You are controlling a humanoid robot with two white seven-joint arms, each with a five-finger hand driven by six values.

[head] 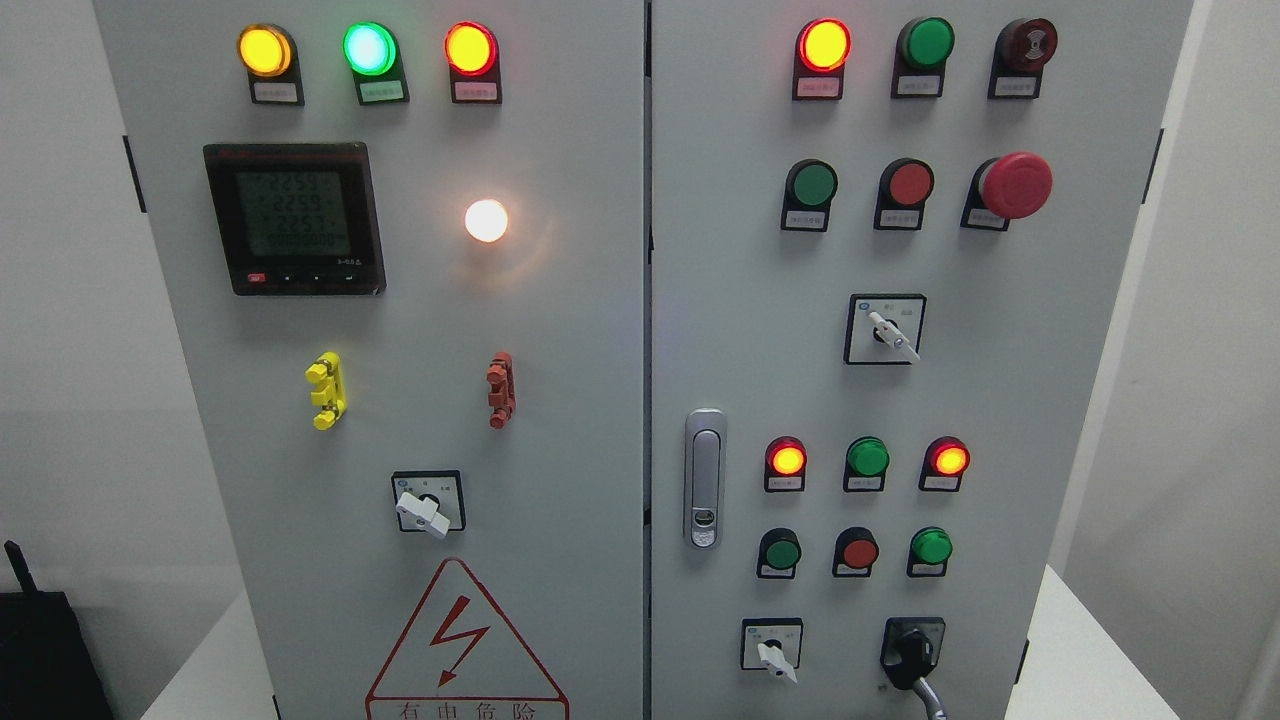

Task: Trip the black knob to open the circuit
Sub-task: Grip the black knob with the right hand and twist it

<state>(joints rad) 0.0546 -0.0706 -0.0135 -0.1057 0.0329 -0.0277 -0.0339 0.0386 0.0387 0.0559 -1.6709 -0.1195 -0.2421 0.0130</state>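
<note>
The grey metal cabinet (pixel 560 330) has two smooth painted doors. The door latch (pixel 705 478) is of shiny chrome. The black knob (pixel 913 648) sits below and to the right of this latch, near the bottom edge. It seems hard plastic, stiff to turn; grip its narrow lever. No hand is visible, so its state cannot be told.

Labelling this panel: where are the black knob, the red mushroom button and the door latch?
black knob (pixel 912 647): head view, knob body.
red mushroom button (pixel 1017 185): head view, cap face.
door latch (pixel 705 478): head view, handle middle.
</note>
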